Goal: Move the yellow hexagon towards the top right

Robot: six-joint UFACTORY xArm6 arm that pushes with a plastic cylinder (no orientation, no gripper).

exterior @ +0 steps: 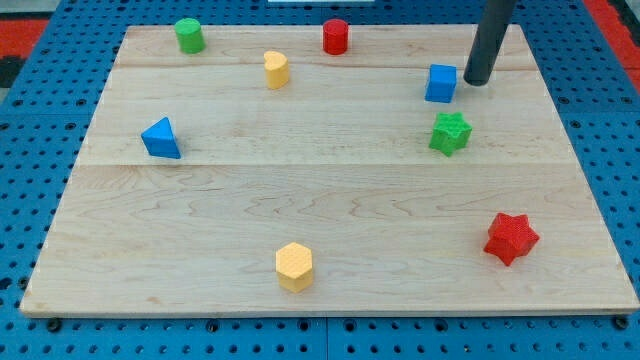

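Note:
The yellow hexagon (294,266) sits near the view's bottom edge of the wooden board (330,190), a little left of centre. My tip (476,80) is far from it, at the view's upper right, just right of the blue cube (440,83) and close to touching it. The rod rises from the tip out of the view's top.
A green star (450,132) lies just below the blue cube. A red star (511,238) is at the lower right. A blue triangle (161,138) is at the left. A green cylinder (189,35), a yellow block (276,69) and a red cylinder (335,36) stand along the top.

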